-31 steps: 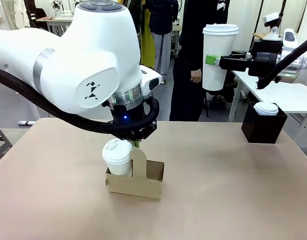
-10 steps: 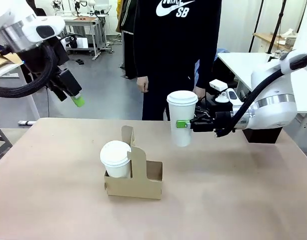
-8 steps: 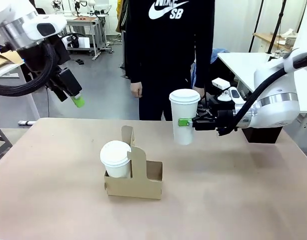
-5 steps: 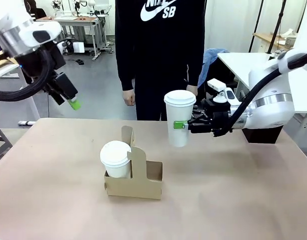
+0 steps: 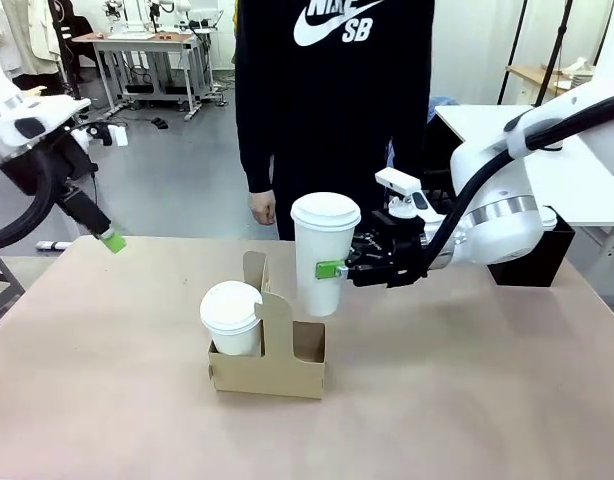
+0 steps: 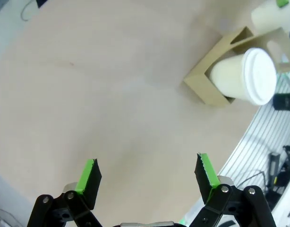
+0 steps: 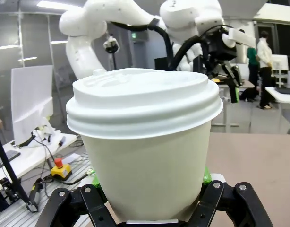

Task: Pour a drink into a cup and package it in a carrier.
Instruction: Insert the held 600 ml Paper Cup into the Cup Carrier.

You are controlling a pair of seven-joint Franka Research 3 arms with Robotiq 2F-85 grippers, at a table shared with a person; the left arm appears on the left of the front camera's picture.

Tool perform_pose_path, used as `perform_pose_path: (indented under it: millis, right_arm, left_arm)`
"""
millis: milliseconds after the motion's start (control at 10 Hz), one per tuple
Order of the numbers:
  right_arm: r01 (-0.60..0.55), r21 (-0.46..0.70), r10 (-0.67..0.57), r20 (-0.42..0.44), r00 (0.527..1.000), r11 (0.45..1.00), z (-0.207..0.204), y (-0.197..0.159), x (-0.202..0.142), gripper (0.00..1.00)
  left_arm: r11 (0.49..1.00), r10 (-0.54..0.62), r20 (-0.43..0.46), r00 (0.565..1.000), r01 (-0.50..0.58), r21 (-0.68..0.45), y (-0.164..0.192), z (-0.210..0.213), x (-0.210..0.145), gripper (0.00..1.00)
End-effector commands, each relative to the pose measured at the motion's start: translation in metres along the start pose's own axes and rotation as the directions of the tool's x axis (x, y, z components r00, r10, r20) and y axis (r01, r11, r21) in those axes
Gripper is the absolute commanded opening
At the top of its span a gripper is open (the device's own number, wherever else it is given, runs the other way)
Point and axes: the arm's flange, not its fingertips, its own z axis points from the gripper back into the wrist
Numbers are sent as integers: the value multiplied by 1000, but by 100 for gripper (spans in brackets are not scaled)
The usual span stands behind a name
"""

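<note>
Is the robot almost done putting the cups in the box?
Halfway. One lidded cup already sits in the carrier. The right gripper holds a second lidded cup just above the empty hole. It is not lowered in yet. The left gripper is open, off to the side.

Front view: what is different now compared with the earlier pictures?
The right claw, still shut on the lidded cup, brought it down from high on the far right to just above the carrier. The left claw, open, withdrew from the carrier to the table's left edge. The carrier and its first cup stayed put.
</note>
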Motion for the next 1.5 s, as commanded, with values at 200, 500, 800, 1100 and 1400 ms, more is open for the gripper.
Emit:
perform_pose_path:
  millis: [200, 500, 800, 1100, 1400]
  right_arm:
    - [50, 113, -50, 5, 999, 992, -14, -8, -23, 80]
    - [54, 130, -56, 11, 998, 990, -26, -1, -42, 80]
    - [46, 124, -49, 21, 999, 991, -32, -6, -60, 80]
    - [67, 123, -69, 11, 998, 990, -29, -21, -82, 80]
    - [72, 121, -72, -10, 997, 990, -19, -30, -105, 80]
  left_arm:
    - [986, -150, 17, 989, 151, -68, 22, -15, -21, 100]
    - [995, -99, -16, 995, 98, -26, 10, -13, -13, 100]
    - [995, -99, -16, 995, 98, -26, 10, -13, -13, 100]
    - [995, -99, -16, 995, 98, -26, 10, -13, -13, 100]
    - [995, -99, -16, 995, 98, -26, 10, -13, -13, 100]
